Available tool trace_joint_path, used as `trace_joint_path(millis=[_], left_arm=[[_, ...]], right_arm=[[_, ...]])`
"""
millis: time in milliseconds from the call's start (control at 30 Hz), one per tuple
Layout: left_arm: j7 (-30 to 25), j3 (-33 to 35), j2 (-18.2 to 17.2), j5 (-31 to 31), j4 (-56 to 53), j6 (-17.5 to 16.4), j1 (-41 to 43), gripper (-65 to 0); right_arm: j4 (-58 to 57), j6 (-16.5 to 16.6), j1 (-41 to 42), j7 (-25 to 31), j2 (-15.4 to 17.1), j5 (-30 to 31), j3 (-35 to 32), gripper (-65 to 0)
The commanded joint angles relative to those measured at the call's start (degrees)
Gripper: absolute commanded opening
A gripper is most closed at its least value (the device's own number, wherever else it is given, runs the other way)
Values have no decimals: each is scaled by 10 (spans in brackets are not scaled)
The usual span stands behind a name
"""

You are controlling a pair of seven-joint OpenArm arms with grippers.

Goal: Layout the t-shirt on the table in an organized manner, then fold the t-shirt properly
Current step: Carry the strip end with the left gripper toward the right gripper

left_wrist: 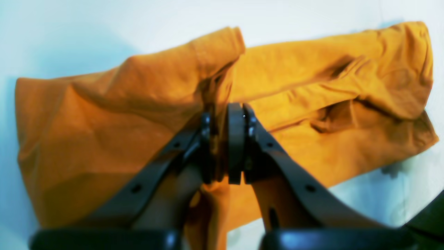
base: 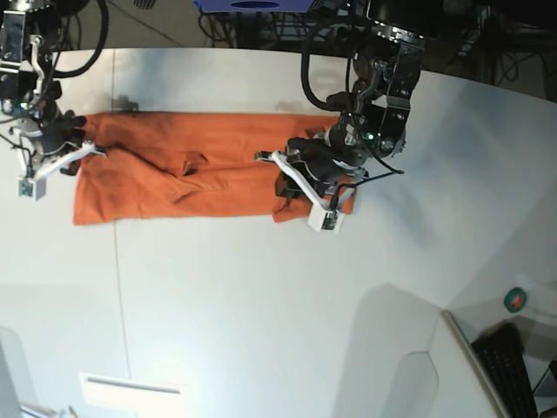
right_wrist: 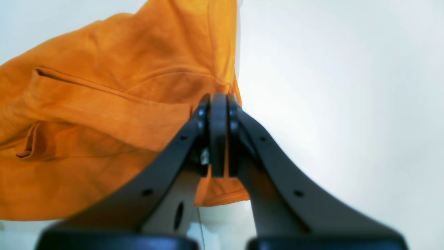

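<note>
The orange t-shirt (base: 174, 174) lies stretched in a long wrinkled band across the far part of the white table (base: 261, 305). My left gripper (base: 296, 161) is at its right end, on the cloth. In the left wrist view the left gripper (left_wrist: 222, 114) is shut on a raised fold of the t-shirt (left_wrist: 104, 121), which spreads to both sides below it. My right gripper (base: 74, 139) holds the left end. In the right wrist view the right gripper (right_wrist: 218, 104) is shut on the edge of the t-shirt (right_wrist: 86, 114), with bare table (right_wrist: 329, 86) to the right.
A thin dark seam (base: 117, 287) runs down the tabletop at the left. A small roll of tape (base: 516, 300) and a keyboard (base: 509, 366) sit off the table's curved edge at the lower right. Cables (base: 331, 52) hang behind the arms at the back.
</note>
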Motion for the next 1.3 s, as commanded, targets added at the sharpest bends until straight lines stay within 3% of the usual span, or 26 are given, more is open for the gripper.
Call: trace_joint_path(millis=[0, 433, 667, 1267], left_arm=[[-12, 0, 9, -7, 9, -5, -14, -650], [-11, 2, 20, -9, -28, -5, -33, -650], [-11, 51, 20, -9, -54, -5, -46, -650], [-13, 48, 32, -7, -62, -5, -50, -650]], right_arm=[[12, 0, 4, 12, 7, 3, 5, -650], [12, 0, 5, 12, 7, 3, 5, -650], [12, 0, 5, 12, 7, 3, 5, -650], [12, 0, 4, 12, 7, 2, 5, -650]])
